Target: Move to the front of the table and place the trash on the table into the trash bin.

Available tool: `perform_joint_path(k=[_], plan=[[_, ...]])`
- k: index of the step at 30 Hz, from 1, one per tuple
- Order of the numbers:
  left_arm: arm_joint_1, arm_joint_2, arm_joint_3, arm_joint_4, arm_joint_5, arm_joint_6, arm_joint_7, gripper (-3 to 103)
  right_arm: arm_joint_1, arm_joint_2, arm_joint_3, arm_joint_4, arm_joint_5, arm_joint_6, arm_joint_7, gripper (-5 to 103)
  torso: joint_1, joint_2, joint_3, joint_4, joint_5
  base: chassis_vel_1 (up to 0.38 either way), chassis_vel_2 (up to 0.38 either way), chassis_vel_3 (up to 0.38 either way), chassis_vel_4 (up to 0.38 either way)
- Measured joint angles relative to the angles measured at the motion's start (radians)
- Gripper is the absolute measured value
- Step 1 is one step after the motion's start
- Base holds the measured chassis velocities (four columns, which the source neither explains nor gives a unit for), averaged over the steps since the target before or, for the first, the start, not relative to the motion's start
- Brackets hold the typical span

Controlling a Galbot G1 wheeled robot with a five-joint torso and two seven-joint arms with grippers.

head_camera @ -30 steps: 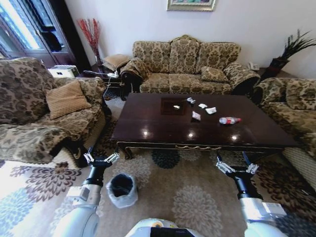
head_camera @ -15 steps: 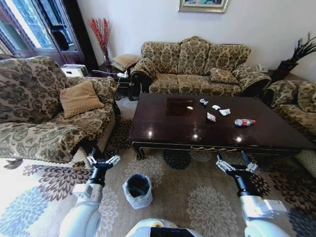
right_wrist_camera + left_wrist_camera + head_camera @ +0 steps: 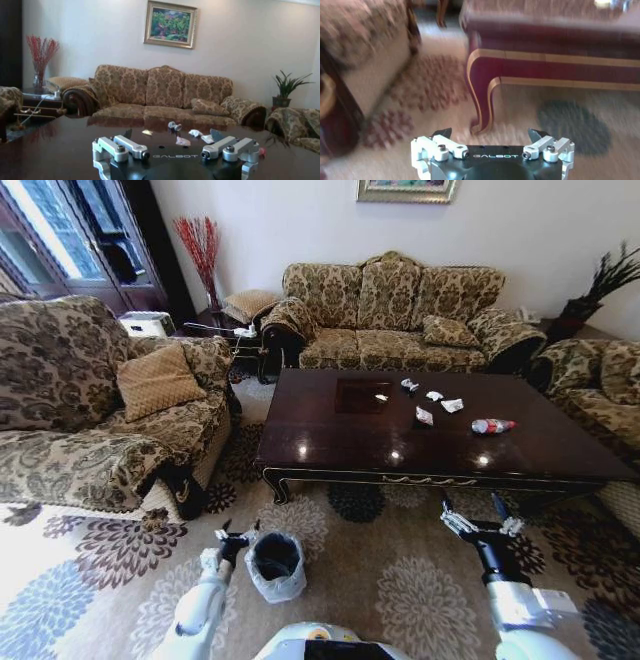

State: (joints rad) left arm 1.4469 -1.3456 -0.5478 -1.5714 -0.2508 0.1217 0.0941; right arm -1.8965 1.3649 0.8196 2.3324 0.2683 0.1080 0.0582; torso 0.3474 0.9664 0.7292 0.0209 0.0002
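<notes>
- Trash (image 3: pixel 425 417) lies scattered on the table (image 3: pixel 330 442), well ahead of both grippers: several crumpled white scraps toward the far middle of the top, and a small clear bottle (image 3: pixel 492 426) with a red label lying on its side beyond the right gripper.
- From the right wrist view, the scraps (image 3: pixel 183 141) sit well beyond the fingertips on the dark glossy top.
- Right gripper (image 3: pixel 483 527) is held level, just above the height of the table top, in front of the table's near edge, fingers spread apart and holding nothing.
- Left gripper (image 3: pixel 235 537) is down near the floor, just beside the trash bin (image 3: pixel 275 565), which stands on the rug to its right; its fingers are spread and empty.
- In the left wrist view, the left gripper's fingers (image 3: pixel 442 132) point toward the table's curved corner leg (image 3: pixel 481 112), which stands ahead of them on the rug, apart from them.
- Trash bin is black, lined with a pale bag folded over its rim, and stands between the two arms, nearer the left one.
- Armchair (image 3: pixel 90 410) stands off to the left gripper's outer side.
</notes>
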Motion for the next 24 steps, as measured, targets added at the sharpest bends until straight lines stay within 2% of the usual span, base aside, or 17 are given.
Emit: perform_joint_path(k=[1, 3, 6, 8, 9, 11, 13, 14, 17, 24], plan=[[-0.021, 0.001, 0.016, 0.057, 0.003, 0.006, 0.005, 100, -0.009, 0.004, 0.005, -0.005, 0.0, 0.01, 0.0, 100, 0.0, 0.0, 0.0, -0.0003, -0.0002, 0.0, 0.0, 0.0, 0.0], [-0.029, 0.002, 0.022, 0.084, 0.005, 0.006, 0.009, 100, -0.014, 0.007, 0.009, -0.007, -0.001, 0.014, 0.0, 100, 0.0, 0.0, 0.0, -0.0002, -0.0001, 0.0, 0.0, 0.0, 0.0], [-0.08, 0.001, 0.05, 0.234, 0.026, 0.002, 0.03, 100, -0.033, 0.029, 0.02, -0.019, -0.011, 0.031, 0.001, 100, 0.0, 0.0, 0.0, 0.0, -0.0002, 0.0, 0.0, 0.0, 0.0], [-0.089, 0.001, 0.055, 0.263, 0.028, -0.001, 0.033, 100, -0.036, 0.033, 0.021, -0.021, -0.011, 0.033, 0.001, 100, 0.0, 0.0, 0.0, 0.0001, -0.0001, 0.0, 0.0, 0.0, 0.0], [-0.123, 0.001, 0.067, 0.351, 0.031, -0.006, 0.037, 100, -0.046, 0.048, 0.023, -0.028, -0.013, 0.041, 0.002, 100, 0.0, 0.0, 0.0, 0.0001, -0.0004, 0.0, 0.0, 0.0, 0.0], [-0.141, 0.0, 0.069, 0.387, 0.031, -0.008, 0.037, 100, -0.048, 0.052, 0.024, -0.031, -0.013, 0.044, 0.003, 100, 0.0, 0.0, 0.0, 0.0001, -0.0002, 0.0, 0.0, 0.0, 0.0], [-0.193, -0.004, 0.07, 0.485, 0.021, -0.007, 0.038, 100, -0.051, 0.06, 0.03, -0.033, -0.013, 0.047, 0.004, 100, 0.0, 0.0, 0.0, 0.0, -0.0003, 0.0, 0.0, 0.0, 0.0], [-0.193, -0.004, 0.07, 0.485, 0.021, -0.007, 0.038, 100, -0.051, 0.06, 0.03, -0.033, -0.013, 0.047, 0.004, 100, 0.0, 0.0, 0.0, 0.0, -0.0003, 0.0, 0.0, 0.0, 0.0], [-0.263, -0.009, 0.074, 0.608, 0.013, -0.004, 0.036, 100, -0.05, 0.065, 0.038, -0.033, -0.012, 0.048, 0.008, 100, 0.0, 0.0, 0.0, 0.0001, -0.0002, 0.0, 0.0, 0.0, 0.0], [-0.359, -0.029, 0.054, 0.736, 0.018, -0.015, 0.027, 100, -0.052, 0.071, 0.047, -0.049, -0.01, 0.07, 0.009, 100, 0.0, 0.0, 0.0, 0.0, -0.0002, 0.0, 0.0, 0.0, 0.0]])
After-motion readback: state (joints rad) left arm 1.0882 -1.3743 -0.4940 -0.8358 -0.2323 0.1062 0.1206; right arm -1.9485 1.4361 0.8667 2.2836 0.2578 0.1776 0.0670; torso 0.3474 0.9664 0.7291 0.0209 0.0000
